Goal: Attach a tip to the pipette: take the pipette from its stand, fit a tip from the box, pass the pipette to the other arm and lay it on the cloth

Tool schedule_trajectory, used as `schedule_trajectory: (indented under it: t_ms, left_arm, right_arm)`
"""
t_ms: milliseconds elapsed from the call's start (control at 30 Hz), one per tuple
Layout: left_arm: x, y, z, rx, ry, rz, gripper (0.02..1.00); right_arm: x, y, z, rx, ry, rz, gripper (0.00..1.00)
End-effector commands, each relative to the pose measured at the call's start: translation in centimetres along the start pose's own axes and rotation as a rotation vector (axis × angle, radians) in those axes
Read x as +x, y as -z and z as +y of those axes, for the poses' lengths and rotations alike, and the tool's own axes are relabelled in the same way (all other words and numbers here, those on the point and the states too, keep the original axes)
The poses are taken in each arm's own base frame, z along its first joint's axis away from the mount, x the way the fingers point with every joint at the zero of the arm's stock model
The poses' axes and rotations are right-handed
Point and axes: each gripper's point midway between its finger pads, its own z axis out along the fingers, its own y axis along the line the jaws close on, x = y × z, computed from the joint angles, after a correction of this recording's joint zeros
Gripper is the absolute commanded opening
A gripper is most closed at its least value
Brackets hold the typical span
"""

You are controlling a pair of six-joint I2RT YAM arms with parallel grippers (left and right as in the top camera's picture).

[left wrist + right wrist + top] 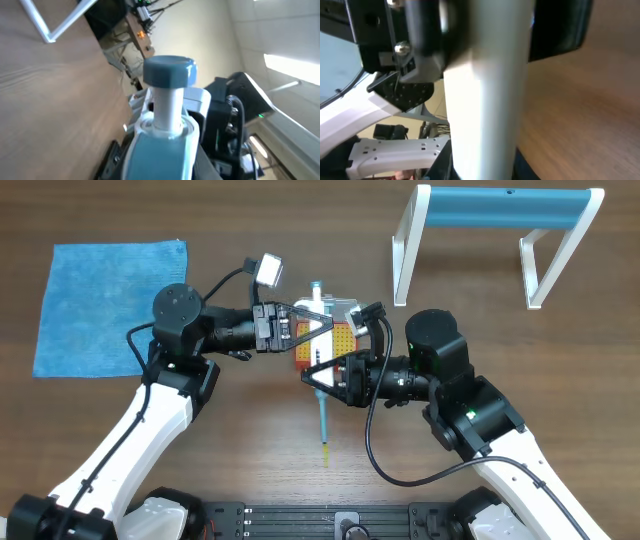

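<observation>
Counting big to small: 1 wood table, 1 white-blue pipette stand, 1 blue cloth, 1 orange tip box, 1 pipette w/ 1 yellow tip. Right gripper clamps pipette shaft mid-table, by tip box. Left gripper sits at blue plunger end; its grip: can't tell. Cloth well apart.

No lettering, number, label or sign can be read in any of the views.
</observation>
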Motion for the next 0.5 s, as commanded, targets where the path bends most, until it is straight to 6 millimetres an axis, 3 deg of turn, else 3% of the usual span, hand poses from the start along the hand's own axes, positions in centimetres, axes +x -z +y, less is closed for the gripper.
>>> schedule_trajectory:
  t_ms: [33, 133, 233, 333, 400, 500]
  left_arm:
    - [-0.5, 0.0, -0.1, 0.0, -0.044, -0.005, 0.027]
    - [-0.5, 0.0, -0.1, 0.0, -0.045, -0.005, 0.027]
    - [-0.5, 0.1, -0.1, 0.0, -0.059, -0.004, 0.025]
    - [-0.8, 0.9, 1.3, -0.041, -0.038, -0.02, 0.025]
    - [-0.7, 1.6, 2.9, -0.087, 0.002, -0.029, 0.025]
    - [-0.6, 3.4, 7.4, -0.243, 0.113, -0.093, 0.025]
  right_arm:
    - [-0.6, 0.5, 1.0, -0.015, 0.036, -0.022, 0.08]
    - [-0.6, 0.5, 1.0, -0.015, 0.036, -0.022, 0.08]
    - [-0.2, 0.5, 1.0, -0.019, 0.027, -0.005, 0.798]
    - [1.4, 1.1, -1.6, 0.065, -0.033, 0.05, 0.809]
    - [1.4, 1.8, -2.5, 0.087, -0.066, 0.049, 0.809]
    - [0.5, 3.0, -2.8, 0.062, -0.036, 0.029, 0.812]
